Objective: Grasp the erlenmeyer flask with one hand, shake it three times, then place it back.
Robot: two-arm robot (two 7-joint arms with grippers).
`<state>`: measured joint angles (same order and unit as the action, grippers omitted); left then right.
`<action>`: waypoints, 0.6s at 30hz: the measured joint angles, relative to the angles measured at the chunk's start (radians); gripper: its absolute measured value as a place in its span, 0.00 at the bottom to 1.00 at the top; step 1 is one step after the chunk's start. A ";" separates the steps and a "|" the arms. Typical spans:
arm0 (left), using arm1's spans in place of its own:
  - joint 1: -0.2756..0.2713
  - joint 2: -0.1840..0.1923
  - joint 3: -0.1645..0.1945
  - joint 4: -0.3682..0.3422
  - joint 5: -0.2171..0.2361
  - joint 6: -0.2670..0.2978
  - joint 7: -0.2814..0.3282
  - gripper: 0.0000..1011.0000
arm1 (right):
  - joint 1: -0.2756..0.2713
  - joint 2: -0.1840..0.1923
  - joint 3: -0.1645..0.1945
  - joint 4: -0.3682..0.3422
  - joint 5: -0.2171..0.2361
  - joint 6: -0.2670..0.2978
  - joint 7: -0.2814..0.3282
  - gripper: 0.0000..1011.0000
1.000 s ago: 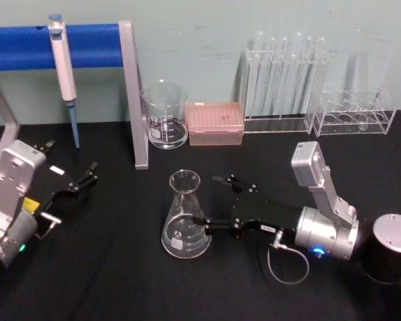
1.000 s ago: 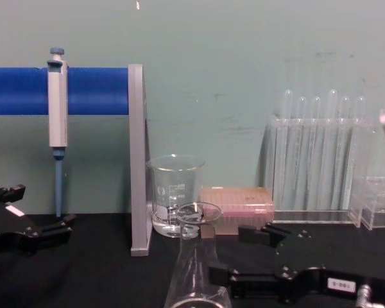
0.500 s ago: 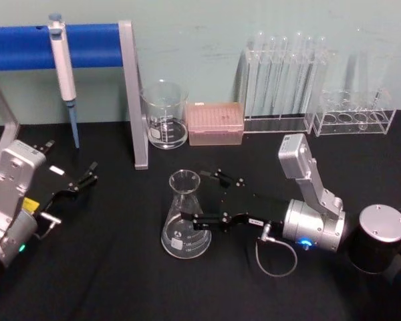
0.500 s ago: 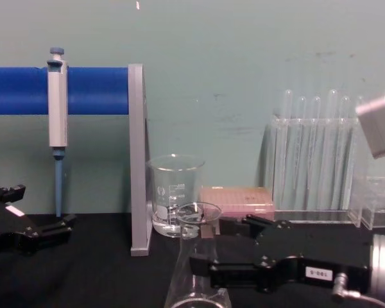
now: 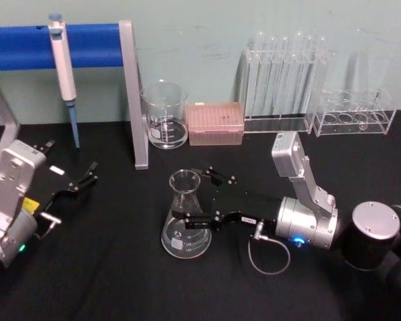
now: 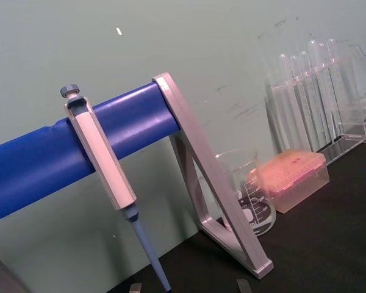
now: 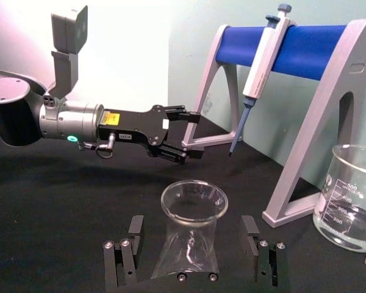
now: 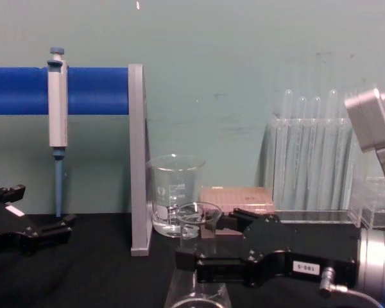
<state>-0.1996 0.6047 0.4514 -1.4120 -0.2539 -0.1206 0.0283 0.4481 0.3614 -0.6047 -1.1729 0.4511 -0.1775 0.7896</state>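
Note:
The erlenmeyer flask [image 5: 180,234] stands upright on the black table, clear glass with a little liquid at its base. My right gripper [image 5: 190,194] is open, with one finger on each side of the flask and a gap showing on both sides. In the right wrist view the flask [image 7: 192,204] sits between the two fingers [image 7: 134,229]. From the chest, the flask's rim [image 8: 194,218] shows just ahead of the right gripper [image 8: 208,239]. My left gripper [image 5: 83,177] rests open at the table's left, apart from the flask.
A glass beaker [image 5: 164,124] and a pink tip box [image 5: 216,124] stand behind the flask. Test tube racks [image 5: 284,87] line the back right. A pipette [image 5: 62,60] hangs on the blue stand [image 5: 87,43], whose grey post [image 5: 135,100] reaches the table.
My right arm has slid left toward the flask, bringing its open fingers around it. The flask and the left arm have stayed in place.

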 joint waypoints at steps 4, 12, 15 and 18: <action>0.000 0.000 0.000 0.000 0.000 0.000 0.000 0.99 | 0.002 -0.002 -0.003 -0.005 0.000 -0.003 -0.002 0.99; 0.000 0.000 0.000 0.000 0.000 0.000 0.000 0.99 | 0.008 -0.006 -0.008 -0.006 -0.002 -0.004 -0.006 0.99; 0.000 0.000 0.000 0.000 0.000 0.000 0.000 0.99 | 0.010 -0.008 -0.010 -0.005 -0.002 -0.003 -0.006 0.99; 0.000 0.000 0.000 0.000 0.000 0.000 0.000 0.99 | 0.011 -0.010 -0.012 -0.004 -0.003 -0.002 -0.007 0.99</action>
<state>-0.1996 0.6047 0.4514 -1.4120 -0.2539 -0.1205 0.0283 0.4595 0.3512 -0.6163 -1.1768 0.4485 -0.1799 0.7824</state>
